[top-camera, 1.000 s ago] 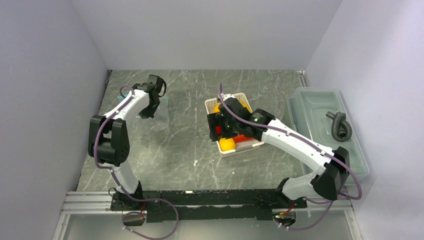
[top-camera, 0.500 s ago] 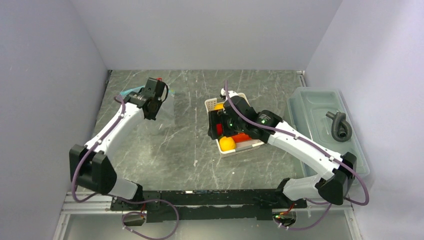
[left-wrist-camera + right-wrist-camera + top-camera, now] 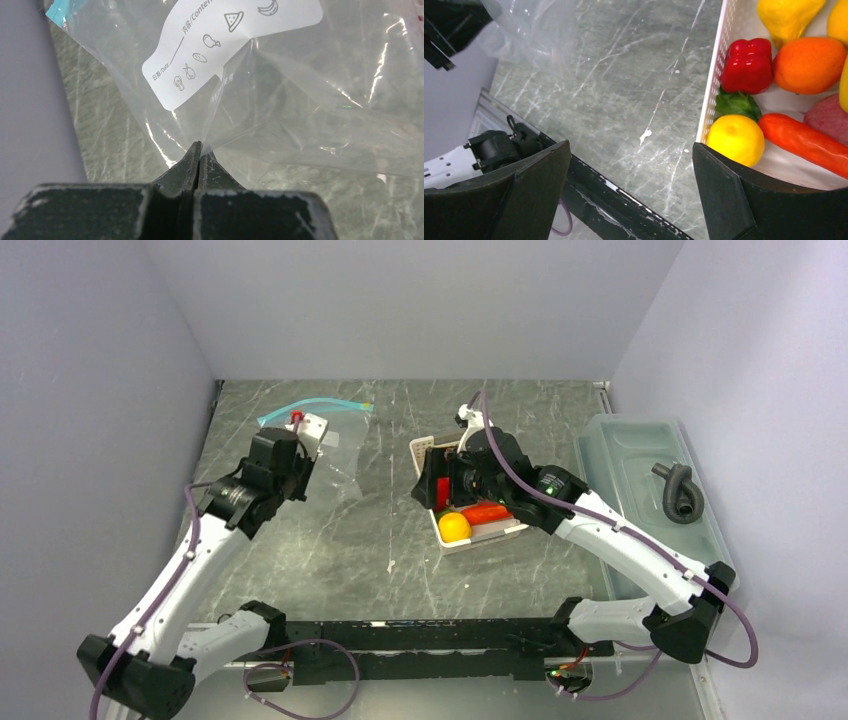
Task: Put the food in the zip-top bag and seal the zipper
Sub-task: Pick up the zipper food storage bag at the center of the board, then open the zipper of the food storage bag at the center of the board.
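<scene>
1. Top external: left jaws shut on the clear zip-top bag (image 3: 345,455), far left of the desk (image 3: 400,560); teal zipper (image 3: 315,407) along the bag's far edge. Right jaws above the left side of the white basket (image 3: 480,538); food inside, lemon (image 3: 454,527) and carrot (image 3: 486,512) showing. Lidded bin (image 3: 640,530) at right, well apart.
2. Left wrist: jaws pinched tight on a fold of the bag, just below its white label (image 3: 225,45).
3. Right wrist: jaws spread wide, nothing held, over bare desk just beside the basket. Inside: red pepper (image 3: 748,65), orange (image 3: 809,65), green piece (image 3: 736,104) between pepper and lemon.
</scene>
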You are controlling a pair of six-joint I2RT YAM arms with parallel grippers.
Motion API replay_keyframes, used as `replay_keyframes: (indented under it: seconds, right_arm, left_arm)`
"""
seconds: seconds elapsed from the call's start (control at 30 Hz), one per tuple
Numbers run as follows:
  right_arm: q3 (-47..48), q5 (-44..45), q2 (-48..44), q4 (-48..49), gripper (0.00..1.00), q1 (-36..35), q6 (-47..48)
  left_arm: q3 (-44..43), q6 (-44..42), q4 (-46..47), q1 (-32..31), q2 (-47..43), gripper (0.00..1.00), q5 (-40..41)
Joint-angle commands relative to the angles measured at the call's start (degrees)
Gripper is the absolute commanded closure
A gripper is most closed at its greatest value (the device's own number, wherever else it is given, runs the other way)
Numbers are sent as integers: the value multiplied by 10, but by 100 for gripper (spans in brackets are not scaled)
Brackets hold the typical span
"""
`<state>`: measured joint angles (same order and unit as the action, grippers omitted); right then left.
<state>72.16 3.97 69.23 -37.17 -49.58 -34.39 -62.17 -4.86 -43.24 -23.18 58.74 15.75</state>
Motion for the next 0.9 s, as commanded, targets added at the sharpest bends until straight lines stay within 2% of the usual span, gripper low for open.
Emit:
replay_keyframes:
  seconds: [0.0, 0.27, 0.6, 0.87]
  right_arm:
    - [22, -20, -13, 47, 4, 2, -28]
    - [28, -37, -16, 106, 2, 2, -81]
    - [63, -23, 13, 134, 2, 2, -125]
    - [83, 1, 36, 143, 4, 1, -143]
  left_arm:
    - [29, 4, 46, -3, -55, 100, -84]
    - [56, 10, 62, -4, -111, 100, -152]
    - [73, 45, 75, -4, -155, 100, -213]
    - [78, 101, 85, -4, -183, 100, -271]
